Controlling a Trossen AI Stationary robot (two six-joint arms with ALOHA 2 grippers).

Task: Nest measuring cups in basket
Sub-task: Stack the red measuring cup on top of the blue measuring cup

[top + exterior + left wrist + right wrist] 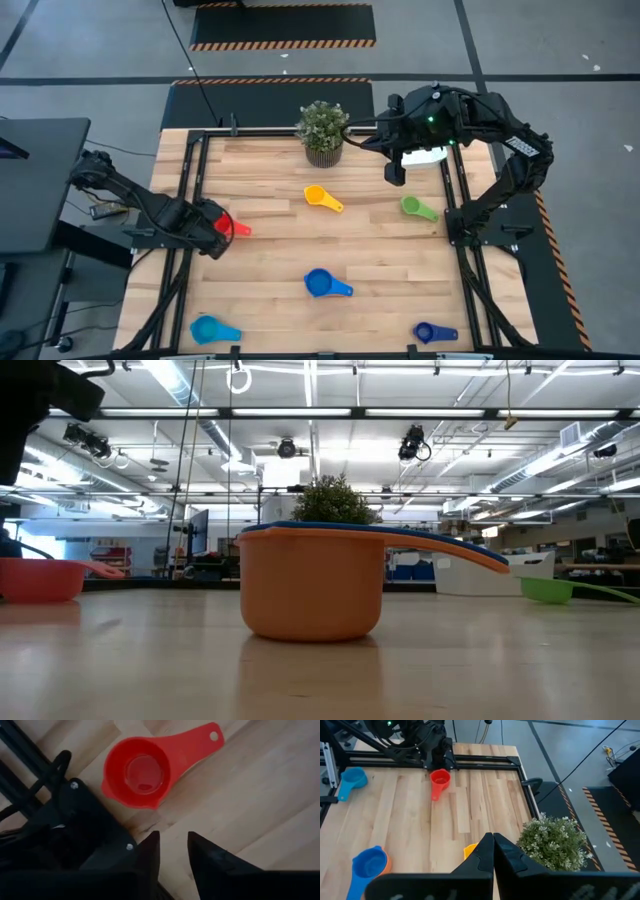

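**Left pincer lines up on the red cup — blue already nested in orange**

Here we are over the desk (270, 250), and the cups are scattered wide. The red cup (228, 226) sits at the left-centre of the high view, handle pointing right, and the left pincer (207, 232) is right beside it, low at the desk's left rail. In the left wrist view the fingers (150, 851) are parted a little with bare wood showing between them, gripping nothing — the red cup lies just ahead, mouth up. That reads as an approach for a pick, judging by the alignment.

The rest wait: the yellow cup (320, 197) at centre, the green cup (415, 207) to its right, and a blue cup (322, 284) below centre that appears to sit in an orange cup (312, 586) — the low view shows a blue rim on top of the orange bowl. The light blue cup (206, 329) is at lower left, the dark blue cup (430, 333) at lower right.

The basket (424, 156) peeks out white at the upper right, mostly hidden under the right arm. The right pincer (394, 172) hangs there beside the potted plant (322, 130), fingers pressed together on nothing — parked, it seems, clear of the left arm's working side.
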